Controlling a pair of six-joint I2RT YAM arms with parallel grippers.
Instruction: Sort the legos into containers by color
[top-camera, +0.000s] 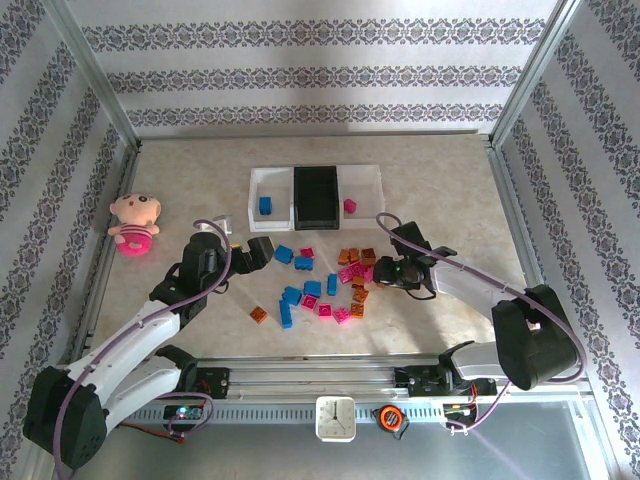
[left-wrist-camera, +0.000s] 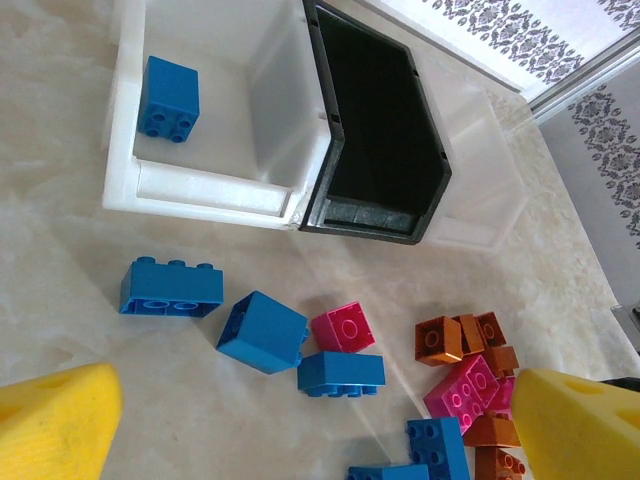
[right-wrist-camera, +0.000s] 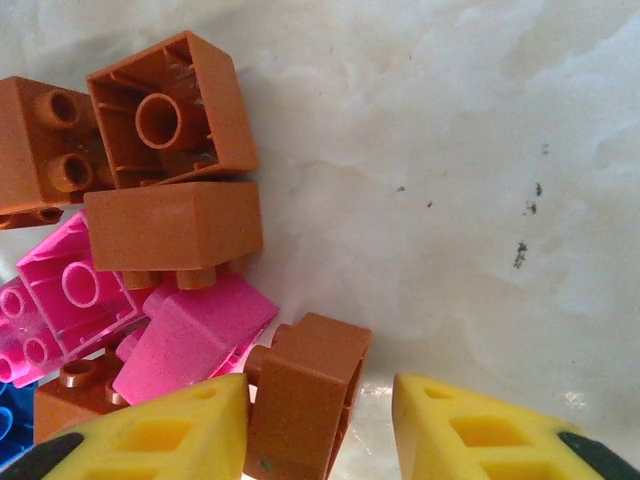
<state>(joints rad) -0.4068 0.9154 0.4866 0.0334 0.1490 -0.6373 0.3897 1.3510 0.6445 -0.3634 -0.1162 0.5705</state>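
Observation:
Three containers stand in a row at the back: a white bin (top-camera: 268, 186) holding a blue brick (left-wrist-camera: 168, 96), a black bin (top-camera: 316, 195), and a white bin (top-camera: 364, 180) holding a pink brick (top-camera: 350, 206). Several blue, orange and pink legos (top-camera: 320, 285) lie scattered in front of them. My left gripper (left-wrist-camera: 318, 425) hovers open above blue bricks (left-wrist-camera: 262, 331) and a pink one (left-wrist-camera: 345, 328), at the pile's left end (top-camera: 258, 250). My right gripper (right-wrist-camera: 320, 425) is low at the pile's right end (top-camera: 384, 270), open around an orange brick (right-wrist-camera: 305, 390). Its left finger (right-wrist-camera: 170, 430) touches the brick; the right finger (right-wrist-camera: 480, 430) stands apart.
A pink plush doll (top-camera: 133, 224) lies at the far left by the frame post. More orange and pink bricks (right-wrist-camera: 170, 225) crowd the right gripper's left side; bare table lies to its right. A small clock (top-camera: 336, 417) sits on the near rail.

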